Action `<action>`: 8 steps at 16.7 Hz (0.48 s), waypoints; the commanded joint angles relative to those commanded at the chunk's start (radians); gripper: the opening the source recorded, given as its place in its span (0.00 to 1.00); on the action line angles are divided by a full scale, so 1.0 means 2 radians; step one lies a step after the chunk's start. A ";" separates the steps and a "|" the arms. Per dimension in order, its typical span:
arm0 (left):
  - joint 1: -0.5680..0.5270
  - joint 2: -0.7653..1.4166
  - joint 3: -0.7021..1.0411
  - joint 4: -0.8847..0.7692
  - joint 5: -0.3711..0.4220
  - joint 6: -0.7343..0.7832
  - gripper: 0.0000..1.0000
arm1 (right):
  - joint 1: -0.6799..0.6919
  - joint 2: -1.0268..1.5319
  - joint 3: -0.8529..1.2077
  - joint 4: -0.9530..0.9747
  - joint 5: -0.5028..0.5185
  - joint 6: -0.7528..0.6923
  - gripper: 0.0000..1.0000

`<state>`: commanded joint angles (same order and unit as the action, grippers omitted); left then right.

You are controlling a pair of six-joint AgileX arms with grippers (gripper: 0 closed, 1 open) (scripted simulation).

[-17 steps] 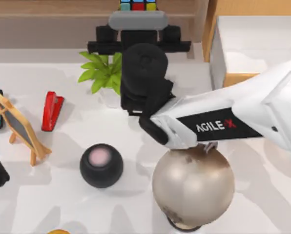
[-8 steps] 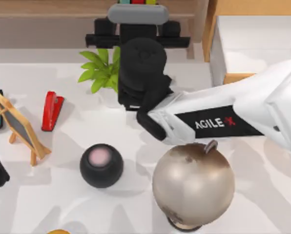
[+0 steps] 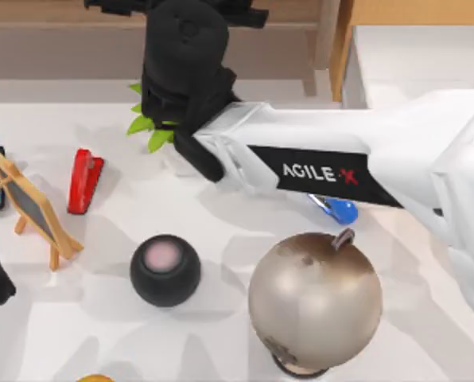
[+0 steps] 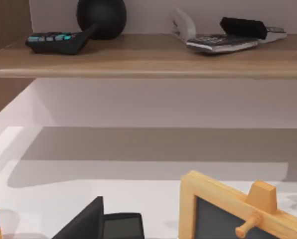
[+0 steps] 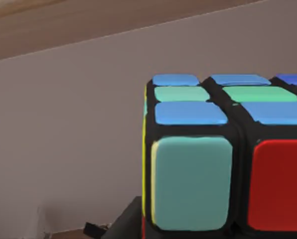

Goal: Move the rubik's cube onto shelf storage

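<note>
R arm stretched across the table, its black wrist up at the shelf storage at the far edge, top-left of centre. R gripper sits at the top edge, fingers hidden – can't tell open or closed. Wrist cam: rubik's cube close up, blue/green/red stickers, grey back panel behind it, wood board above. L arm parked at the left edge by the small chalkboard. Black speaker ball, globe and red stapler on the table.

The rubik's cube looms close before a grey-brown panel.
</note>
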<state>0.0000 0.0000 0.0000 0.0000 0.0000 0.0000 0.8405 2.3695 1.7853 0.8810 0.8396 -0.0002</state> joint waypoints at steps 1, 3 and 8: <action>0.000 0.000 0.000 0.000 0.000 0.000 1.00 | -0.007 0.011 0.016 -0.009 -0.012 0.001 0.00; 0.000 0.000 0.000 0.000 0.000 0.000 1.00 | -0.030 0.035 0.043 -0.025 -0.037 -0.007 0.00; 0.000 0.000 0.000 0.000 0.000 0.000 1.00 | -0.086 0.086 0.063 -0.053 -0.069 -0.043 0.00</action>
<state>0.0000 0.0000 0.0000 0.0000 0.0000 0.0000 0.6690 2.5409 1.9112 0.7755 0.7011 -0.0852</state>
